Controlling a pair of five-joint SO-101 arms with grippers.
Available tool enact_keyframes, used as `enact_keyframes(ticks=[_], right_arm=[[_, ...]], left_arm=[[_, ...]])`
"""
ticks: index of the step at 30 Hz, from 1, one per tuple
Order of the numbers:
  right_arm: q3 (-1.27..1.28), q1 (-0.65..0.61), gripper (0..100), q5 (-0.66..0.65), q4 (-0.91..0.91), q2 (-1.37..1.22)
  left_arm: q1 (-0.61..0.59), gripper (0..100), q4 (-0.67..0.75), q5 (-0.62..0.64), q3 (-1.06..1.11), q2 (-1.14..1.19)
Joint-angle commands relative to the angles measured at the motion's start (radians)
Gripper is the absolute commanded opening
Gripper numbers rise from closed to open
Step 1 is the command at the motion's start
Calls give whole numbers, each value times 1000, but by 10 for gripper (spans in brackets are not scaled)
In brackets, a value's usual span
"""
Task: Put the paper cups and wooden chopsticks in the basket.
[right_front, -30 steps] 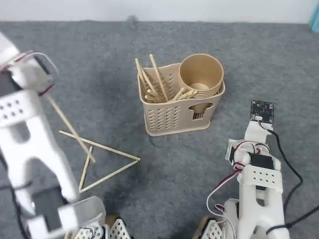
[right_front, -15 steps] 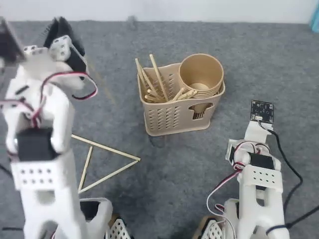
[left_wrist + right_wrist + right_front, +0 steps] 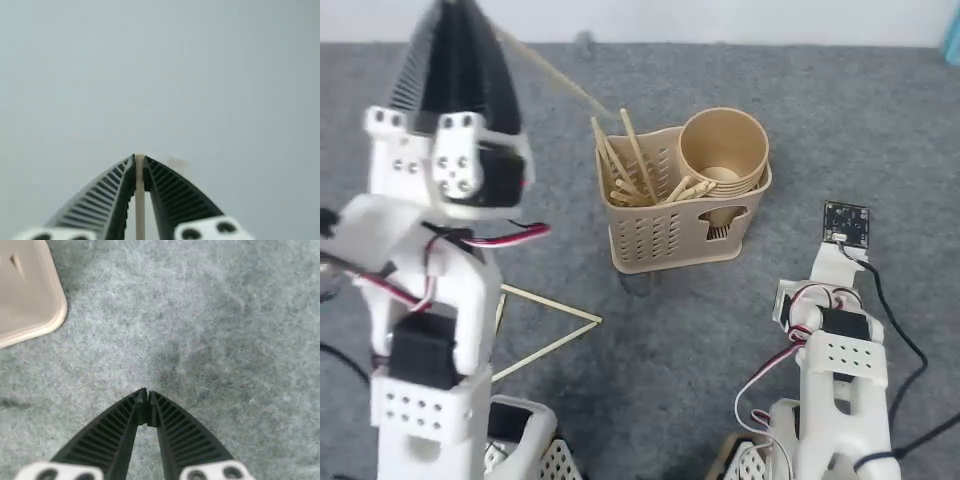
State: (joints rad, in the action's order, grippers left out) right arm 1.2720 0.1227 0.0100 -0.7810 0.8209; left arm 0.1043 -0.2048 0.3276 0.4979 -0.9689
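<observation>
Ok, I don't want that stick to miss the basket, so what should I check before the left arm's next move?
1. Grip: left gripper shut on the held chopstick: ok.
2. Its free end over the basket: cannot tell, it points that way.
3. Room beside the paper cup: ok.
4. Right gripper out of the way, shut, over the carpet: ok.
5. Carpet cleared: not ok, loose chopsticks lie on it.

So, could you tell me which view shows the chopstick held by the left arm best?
The high view: the chopstick runs its length from the left gripper toward the basket. The left wrist view gives a short piece clamped between the fingers. The right wrist view faces carpet and a basket corner.
</observation>
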Motion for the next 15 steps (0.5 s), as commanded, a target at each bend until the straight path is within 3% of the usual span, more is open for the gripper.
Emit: enact_keyframes(ticks=[1,10,15], right_arm=[[-8,1,8,-11,13,25],[-8,1,8,-11,13,27],[-8,1,8,-12,13,27]], left_arm=[[71,12,21,-11,38,-6],[95,12,28,-11,220,-6],[112,12,193,-11,397,-5]])
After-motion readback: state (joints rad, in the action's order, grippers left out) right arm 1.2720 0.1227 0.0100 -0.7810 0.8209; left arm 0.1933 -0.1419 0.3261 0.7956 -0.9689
